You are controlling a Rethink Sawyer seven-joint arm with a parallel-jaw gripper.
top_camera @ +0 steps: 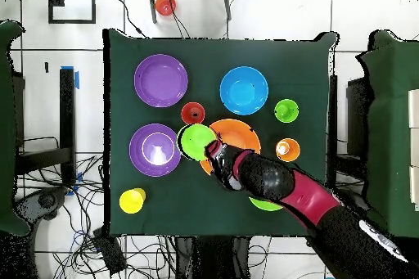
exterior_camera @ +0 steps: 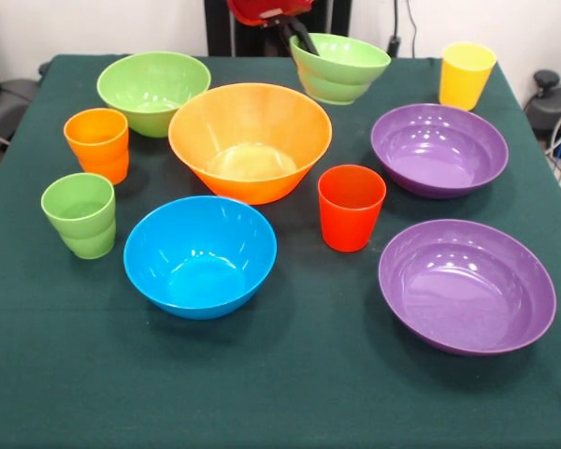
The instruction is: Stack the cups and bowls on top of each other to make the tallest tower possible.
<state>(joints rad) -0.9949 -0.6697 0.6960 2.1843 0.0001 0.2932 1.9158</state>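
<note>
Ten loose pieces on the green table, and my gripper has one of them lifted.

I see the jaws clamped on the rim of the small light-green bowl, which hangs tilted at the far side, by the big orange bowl. On my overhead view that small bowl sits between the orange bowl and the farther purple bowl. The medium green bowl, blue bowl and nearer purple bowl rest apart on the cloth. Orange cup, green cup, red cup and yellow cup all stand upright, none stacked.
</note>
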